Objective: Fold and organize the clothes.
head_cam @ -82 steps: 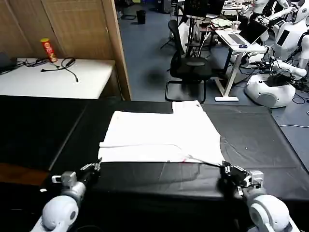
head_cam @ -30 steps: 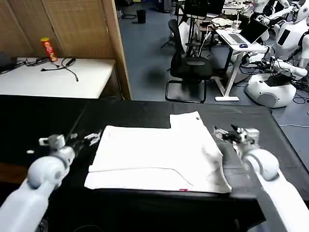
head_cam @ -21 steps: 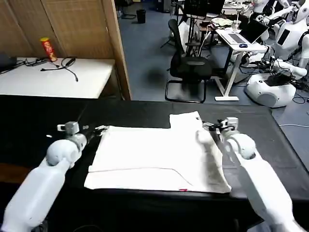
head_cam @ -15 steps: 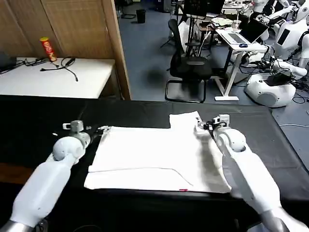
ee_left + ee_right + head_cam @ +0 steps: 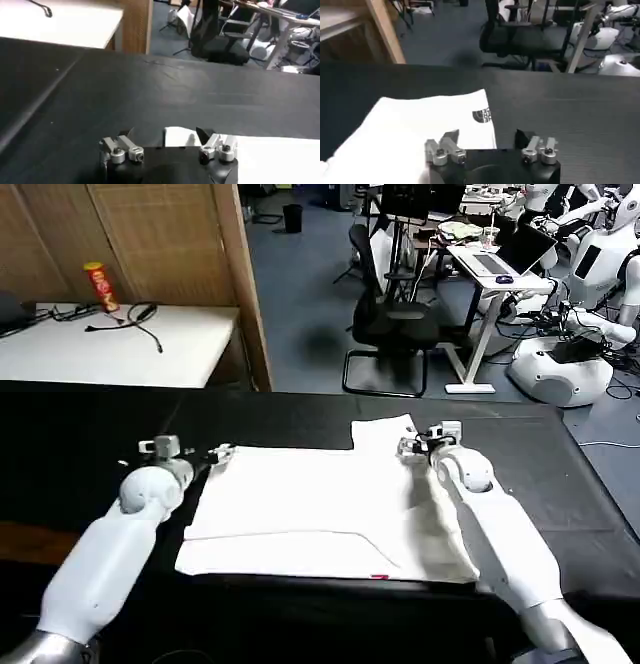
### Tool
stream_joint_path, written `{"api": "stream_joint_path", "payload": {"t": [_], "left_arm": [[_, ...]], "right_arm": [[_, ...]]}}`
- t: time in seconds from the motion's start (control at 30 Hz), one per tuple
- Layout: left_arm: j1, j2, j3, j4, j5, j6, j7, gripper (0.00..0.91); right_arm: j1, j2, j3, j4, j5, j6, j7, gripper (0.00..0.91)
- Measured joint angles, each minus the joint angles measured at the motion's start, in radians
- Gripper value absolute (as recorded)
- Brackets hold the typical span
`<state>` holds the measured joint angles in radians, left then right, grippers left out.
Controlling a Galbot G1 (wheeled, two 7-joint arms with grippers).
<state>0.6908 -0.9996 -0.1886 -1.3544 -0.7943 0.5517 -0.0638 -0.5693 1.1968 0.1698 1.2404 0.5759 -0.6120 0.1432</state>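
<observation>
Both arms have moved from the near edge to the far corners of the white T-shirt [image 5: 330, 504], which lies partly folded on the black tabletop [image 5: 80, 434]. The left claw [image 5: 218, 454] and right claw [image 5: 410, 446] stand open, holding nothing, probably ready for the next fold.

Light was even and diffuse, from overhead, with no hard shadows. The white T-shirt [image 5: 330, 499] stood bright, nearly washed out, against the matte black table [image 5: 90, 434], whose folds were hard to read. The blue floor [image 5: 310, 304] carried a soft sheen. Both wrist views were slightly soft, the far room more so.
</observation>
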Motion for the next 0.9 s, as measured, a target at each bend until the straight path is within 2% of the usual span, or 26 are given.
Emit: {"api": "stream_joint_path", "payload": {"t": [0.17,0.4,0.67,0.9], "left_arm": [[0.0,0.001,0.004,-0.008,0.007,0.001,0.005,0.117],[-0.001,0.001,-0.003,-0.017,0.013,-0.01,0.004,0.068],[0.024,0.048,-0.025,-0.094,0.011,-0.026,-0.005,0.068],[0.108,0.119,-0.069,-0.243,0.003,-0.023,-0.011,0.068]], "right_arm": [[-0.006,0.002,0.005,0.005,-0.001,0.007,0.0,0.0],[-0.033,-0.02,0.029,0.047,-0.03,0.061,-0.023,0.0],[-0.1,-0.097,0.066,0.208,-0.006,0.072,-0.051,0.0],[-0.216,-0.205,0.093,0.405,0.022,0.022,-0.037,0.0]]}}
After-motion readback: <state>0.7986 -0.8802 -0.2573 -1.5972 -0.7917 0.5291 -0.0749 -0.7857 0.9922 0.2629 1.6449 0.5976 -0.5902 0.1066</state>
